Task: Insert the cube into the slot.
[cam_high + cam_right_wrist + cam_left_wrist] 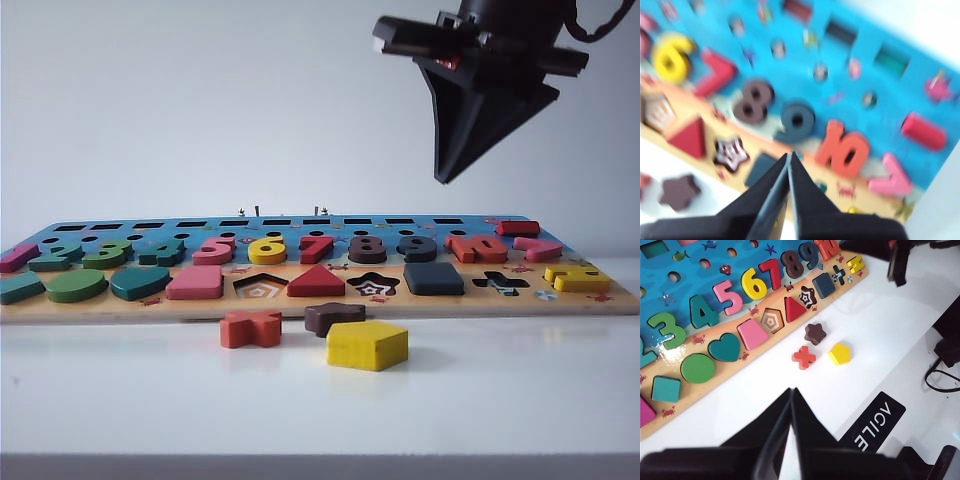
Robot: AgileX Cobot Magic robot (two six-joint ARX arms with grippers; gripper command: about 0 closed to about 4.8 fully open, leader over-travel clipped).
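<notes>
The dark navy cube (pixel 433 278) lies flat in the wooden puzzle board (pixel 560 305), sunk into its square recess between the star cut-out and the cross cut-out. It fills the slot, so the slot's bottom is hidden. The cube also shows in the left wrist view (pixel 824 285) and, blurred, in the right wrist view (pixel 760 169). My right gripper (pixel 443 178) hangs high above the cube, shut and empty, its tip (pixel 789 154) pointing down near the cube's edge. My left gripper (pixel 791 389) is shut and empty over bare white table, well away from the board.
A yellow pentagon block (pixel 367 345), a dark brown star (pixel 334 318) and a red cross (pixel 251 328) lie loose on the white table in front of the board. The pentagon cut-out (pixel 260 288) and the star cut-out (pixel 374 285) stand empty.
</notes>
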